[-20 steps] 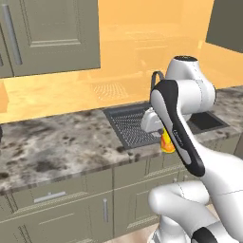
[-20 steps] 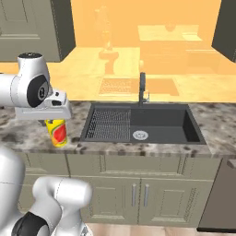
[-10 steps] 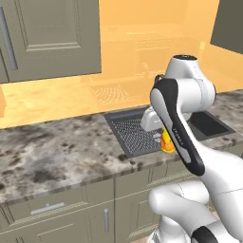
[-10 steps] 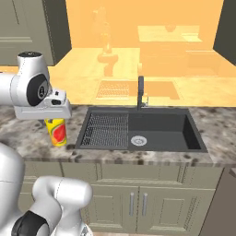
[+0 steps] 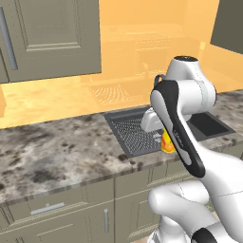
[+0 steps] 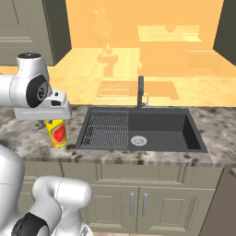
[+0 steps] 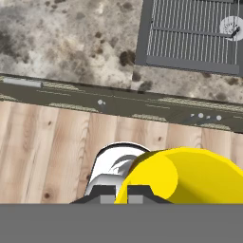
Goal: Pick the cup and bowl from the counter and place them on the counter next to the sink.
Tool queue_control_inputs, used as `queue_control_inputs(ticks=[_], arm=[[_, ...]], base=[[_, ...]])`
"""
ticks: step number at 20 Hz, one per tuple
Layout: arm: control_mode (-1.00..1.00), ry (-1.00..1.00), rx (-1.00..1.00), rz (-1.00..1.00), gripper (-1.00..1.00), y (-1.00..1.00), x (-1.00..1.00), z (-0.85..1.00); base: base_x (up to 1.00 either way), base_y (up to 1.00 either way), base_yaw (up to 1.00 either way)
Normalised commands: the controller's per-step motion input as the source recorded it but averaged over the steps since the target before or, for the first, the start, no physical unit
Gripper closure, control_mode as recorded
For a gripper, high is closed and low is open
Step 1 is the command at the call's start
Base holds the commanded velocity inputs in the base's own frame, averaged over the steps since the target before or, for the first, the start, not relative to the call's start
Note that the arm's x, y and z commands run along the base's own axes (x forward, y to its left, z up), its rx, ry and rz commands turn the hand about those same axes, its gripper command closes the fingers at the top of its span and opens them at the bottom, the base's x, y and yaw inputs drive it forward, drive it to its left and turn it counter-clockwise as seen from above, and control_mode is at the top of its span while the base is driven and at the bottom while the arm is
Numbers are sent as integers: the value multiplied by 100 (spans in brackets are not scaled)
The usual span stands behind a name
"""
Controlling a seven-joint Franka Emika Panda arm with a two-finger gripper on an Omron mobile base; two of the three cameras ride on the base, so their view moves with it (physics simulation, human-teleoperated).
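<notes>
We see the pincer [image 6: 55,120] at the left of the right base view, clamped on the cup [image 6: 56,132], which hangs yellow with a red mark under the white hand. In the hand view the cup [image 7: 182,176] fills the lower right. The cup hangs over the floor in front of the counter [image 6: 27,140], just left of the sink [image 6: 152,130] and its ribbed drainboard [image 6: 107,130] at frame centre.
</notes>
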Motion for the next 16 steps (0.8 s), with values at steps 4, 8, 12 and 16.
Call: queue_control_inputs(ticks=[4, 8, 12, 16], arm=[[-100, 0, 0, 0, 100, 0, 0, 0], [-100, 0, 9, 0, 100, 7, -3, -25], [-100, -7, 19, 5, 100, 32, 0, -68], [-100, -10, 18, 9, 100, 31, 0, -70]], base=[[0, 0, 0], [0, 0, 0], [0, 0, 0], [0, 0, 0]])
